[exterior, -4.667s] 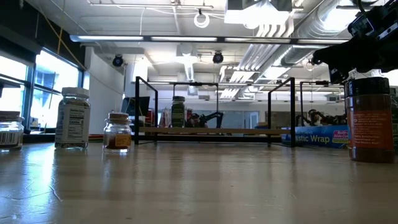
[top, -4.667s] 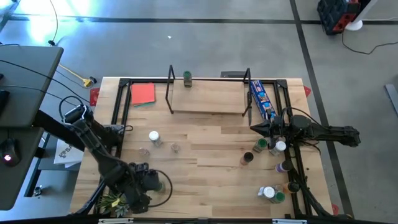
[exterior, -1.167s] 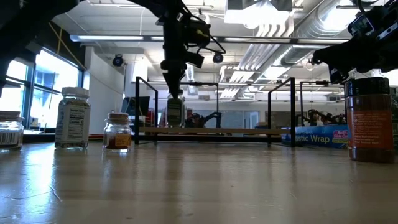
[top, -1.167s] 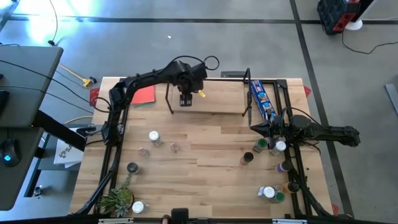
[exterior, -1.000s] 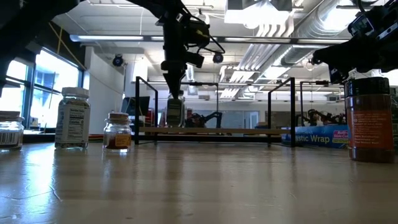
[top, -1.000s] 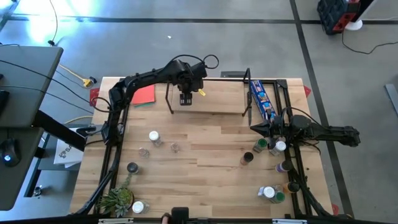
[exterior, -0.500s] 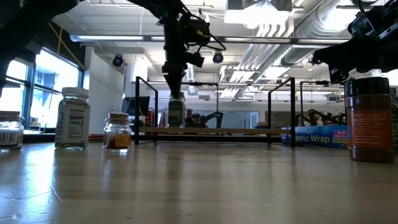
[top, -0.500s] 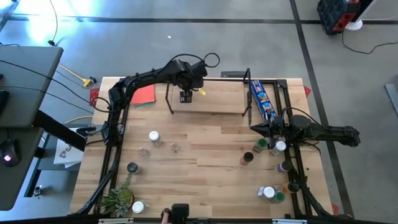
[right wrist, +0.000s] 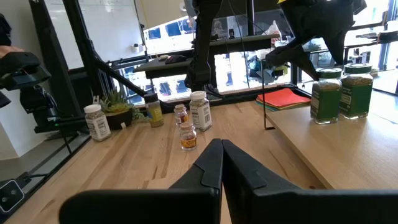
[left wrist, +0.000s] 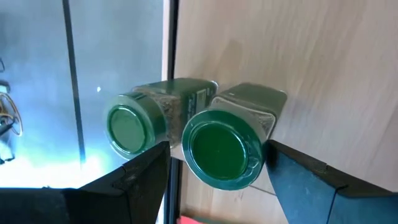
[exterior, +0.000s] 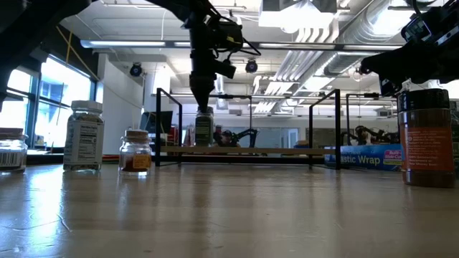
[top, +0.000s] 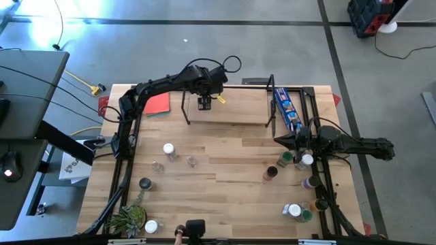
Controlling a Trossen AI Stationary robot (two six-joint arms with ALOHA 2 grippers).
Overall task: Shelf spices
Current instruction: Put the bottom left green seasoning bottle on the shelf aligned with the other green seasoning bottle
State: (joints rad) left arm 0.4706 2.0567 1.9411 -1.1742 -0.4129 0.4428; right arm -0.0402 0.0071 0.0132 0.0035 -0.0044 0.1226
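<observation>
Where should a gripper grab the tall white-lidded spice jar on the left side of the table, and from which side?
Take the white-lidded jar by its round body just under the lid, coming straight down from above. It stands upright, and two smaller jars stand apart from it, so a top approach probably clears them.

shelf (top: 235,112) middle bare, jars (right wrist: 340,91) (two) leftward
</observation>
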